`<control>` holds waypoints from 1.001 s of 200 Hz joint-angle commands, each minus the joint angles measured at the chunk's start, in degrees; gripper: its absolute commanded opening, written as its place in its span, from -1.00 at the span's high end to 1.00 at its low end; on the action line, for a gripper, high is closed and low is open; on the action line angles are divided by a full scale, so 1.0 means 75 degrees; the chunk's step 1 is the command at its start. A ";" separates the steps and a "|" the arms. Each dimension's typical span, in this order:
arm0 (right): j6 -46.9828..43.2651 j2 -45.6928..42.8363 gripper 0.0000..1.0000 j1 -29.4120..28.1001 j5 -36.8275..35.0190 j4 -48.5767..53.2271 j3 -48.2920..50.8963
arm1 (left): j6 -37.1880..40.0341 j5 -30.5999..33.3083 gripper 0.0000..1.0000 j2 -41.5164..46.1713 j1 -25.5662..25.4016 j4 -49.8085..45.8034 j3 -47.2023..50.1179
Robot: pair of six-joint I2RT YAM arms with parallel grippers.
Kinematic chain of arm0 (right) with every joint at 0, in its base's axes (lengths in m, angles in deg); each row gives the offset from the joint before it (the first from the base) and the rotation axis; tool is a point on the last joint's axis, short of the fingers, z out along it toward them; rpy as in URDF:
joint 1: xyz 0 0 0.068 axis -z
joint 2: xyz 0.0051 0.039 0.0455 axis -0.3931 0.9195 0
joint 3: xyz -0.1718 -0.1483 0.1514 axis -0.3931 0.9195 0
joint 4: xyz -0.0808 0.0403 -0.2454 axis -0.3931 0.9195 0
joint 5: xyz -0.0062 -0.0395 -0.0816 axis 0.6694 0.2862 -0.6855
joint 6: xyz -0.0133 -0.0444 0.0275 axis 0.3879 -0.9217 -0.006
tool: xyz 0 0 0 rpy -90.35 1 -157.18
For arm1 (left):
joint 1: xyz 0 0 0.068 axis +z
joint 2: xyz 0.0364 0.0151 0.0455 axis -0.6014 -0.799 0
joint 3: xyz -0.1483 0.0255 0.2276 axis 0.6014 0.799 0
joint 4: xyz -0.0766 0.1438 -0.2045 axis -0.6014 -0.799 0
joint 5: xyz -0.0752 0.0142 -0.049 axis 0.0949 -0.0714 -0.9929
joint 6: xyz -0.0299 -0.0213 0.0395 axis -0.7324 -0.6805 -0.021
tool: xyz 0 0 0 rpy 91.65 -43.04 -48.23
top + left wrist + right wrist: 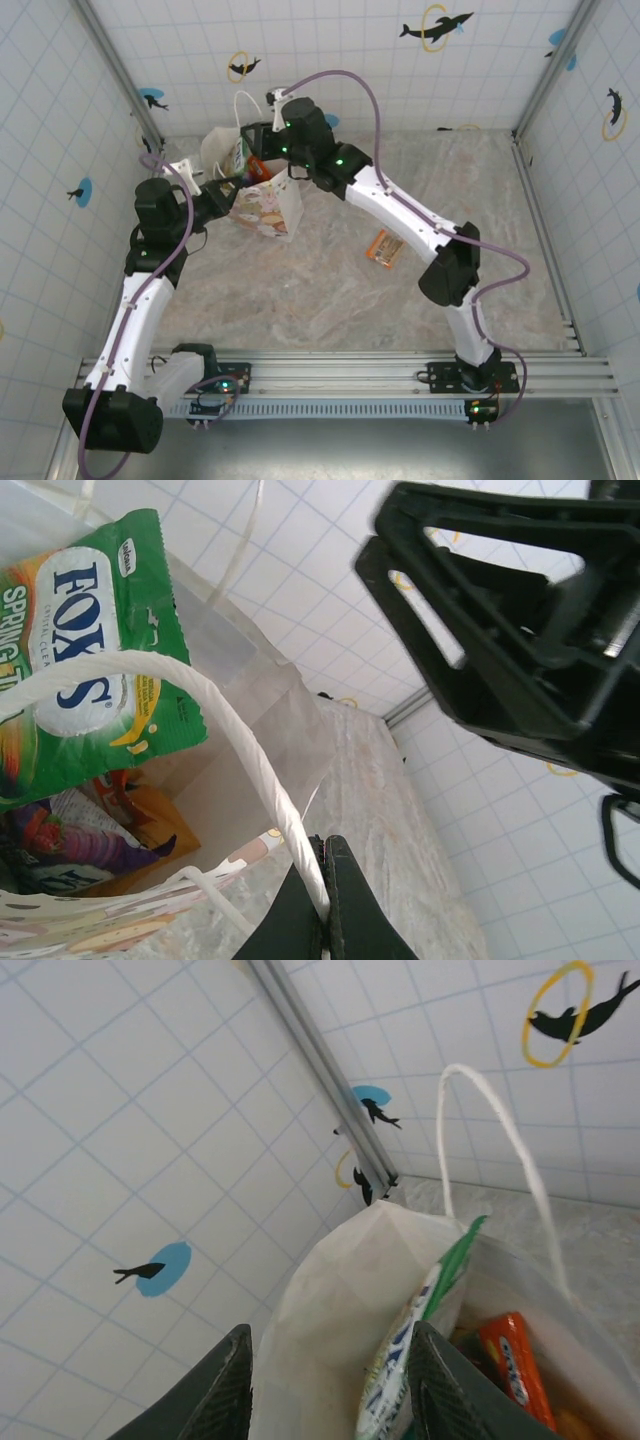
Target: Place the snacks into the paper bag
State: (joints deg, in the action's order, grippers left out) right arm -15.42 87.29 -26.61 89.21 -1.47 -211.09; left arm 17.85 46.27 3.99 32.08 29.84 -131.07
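We're seeing one orange packet (383, 247) lying flat on the desk (330, 300), long axis diagonal, print too small to read. Further back, the left end effector (322, 880) is clamping the handle (150, 665) of the paper bag (265, 205). The bag is standing upright, mouth up. The green packet (85, 670) is standing on end inside, with the lower packets (70, 840) mostly hidden. The right end effector (335, 1385) is hanging open over the mouth.

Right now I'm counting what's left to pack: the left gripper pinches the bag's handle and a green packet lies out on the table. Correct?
One slip: the packet out on the table is orange, not green; the top external view shows it. The left gripper does pinch the bag's handle.
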 commanded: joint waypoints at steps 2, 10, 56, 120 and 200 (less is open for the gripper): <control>0.0029 0.0631 0.05 -0.0019 0.0177 0.0064 -0.0558 | 0.0217 -0.0187 1.00 0.0101 -0.0054 -0.0174 -0.0051; 0.0126 0.0709 0.03 -0.0010 0.0214 0.0003 -0.0517 | 0.0212 -0.0245 1.00 0.0118 -0.0063 -0.0168 0.0003; 0.0525 0.1026 0.00 0.0106 0.0359 0.0118 -0.0508 | 0.0101 -0.0474 1.00 0.0168 -0.0200 -0.0028 0.0228; 0.1106 0.1433 0.22 0.0295 0.1268 -0.0030 -0.0508 | -0.0102 -0.0499 1.00 0.0182 -0.0679 0.0336 0.0325; 0.1230 0.1395 0.80 0.0405 0.1252 0.0136 -0.0460 | -0.0198 -0.0429 1.00 0.0394 -0.0859 0.0498 0.0488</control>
State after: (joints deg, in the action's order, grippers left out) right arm -5.76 98.13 -24.03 100.40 -2.80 -212.71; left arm 17.50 44.46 5.00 26.49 31.31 -128.36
